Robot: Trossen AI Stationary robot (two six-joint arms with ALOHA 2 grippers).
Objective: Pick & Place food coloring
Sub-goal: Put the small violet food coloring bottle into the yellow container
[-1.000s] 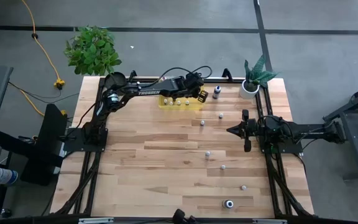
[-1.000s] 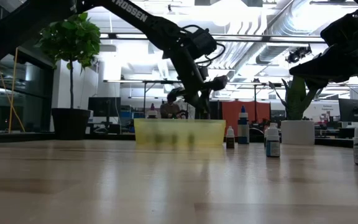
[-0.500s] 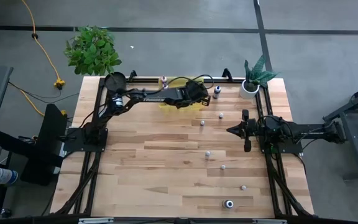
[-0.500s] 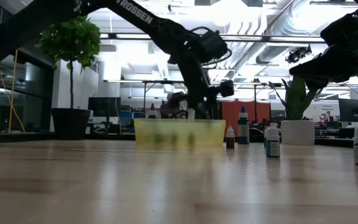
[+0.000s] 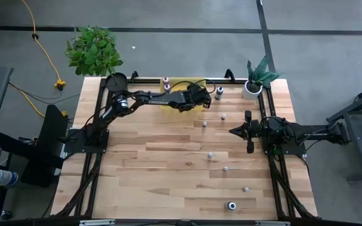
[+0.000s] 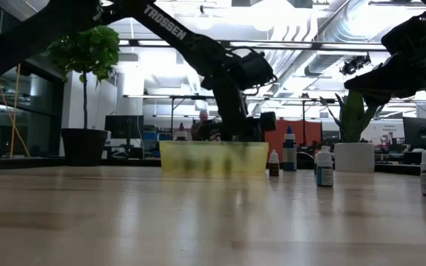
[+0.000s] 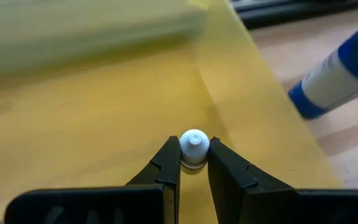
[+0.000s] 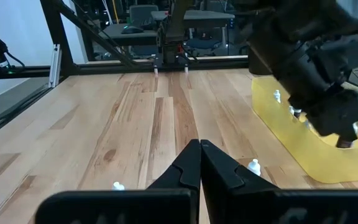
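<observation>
Food coloring bottle [image 7: 194,149] pinched at white cap by left gripper [image 7: 194,163], now lowered inside yellow bin [image 7: 104,118] from above rim a second ago. Release likely next. Right gripper [image 8: 199,163] clamped empty, waiting mid-table, right side.

Table [image 5: 168,169] pale wood, smooth sheen; bin [image 6: 213,158] translucent yellow plastic.

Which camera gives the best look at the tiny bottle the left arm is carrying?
The left wrist view: the bottle's white cap sits clamped in the left tool, over the yellow bin. In the high view the arm covers it; in the low view it cannot be made out; the right wrist view shows only that arm from farther off.
</observation>
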